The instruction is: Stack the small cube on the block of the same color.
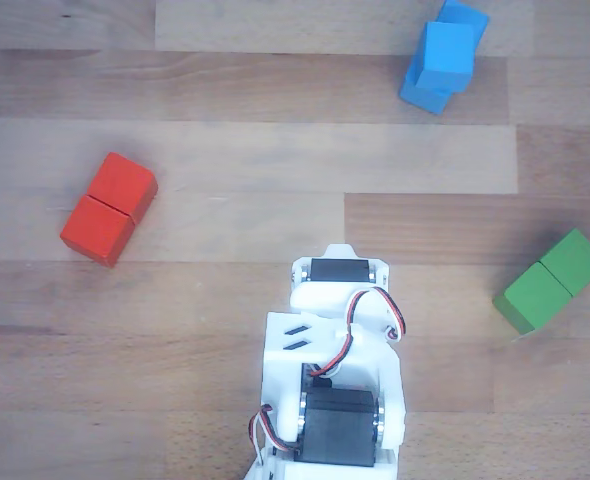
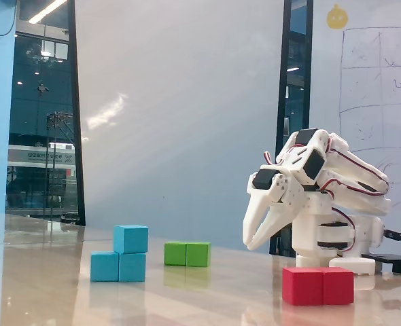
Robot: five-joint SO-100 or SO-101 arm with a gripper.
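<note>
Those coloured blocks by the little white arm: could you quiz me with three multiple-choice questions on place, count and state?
1. Where is the small blue cube?
A. on the blue block
B. on the red block
C. in the gripper

2. How many two-cube blocks lie on the table?
A. one
B. three
C. five

3. What is the gripper holding?
A. the green block
B. nothing
C. a pen

Answers: 1 A, it sits on the blue block's right half in the fixed view. 2 B, blue, green and red. 3 B, nothing shows between its fingers and it hangs apart from every block.
</note>
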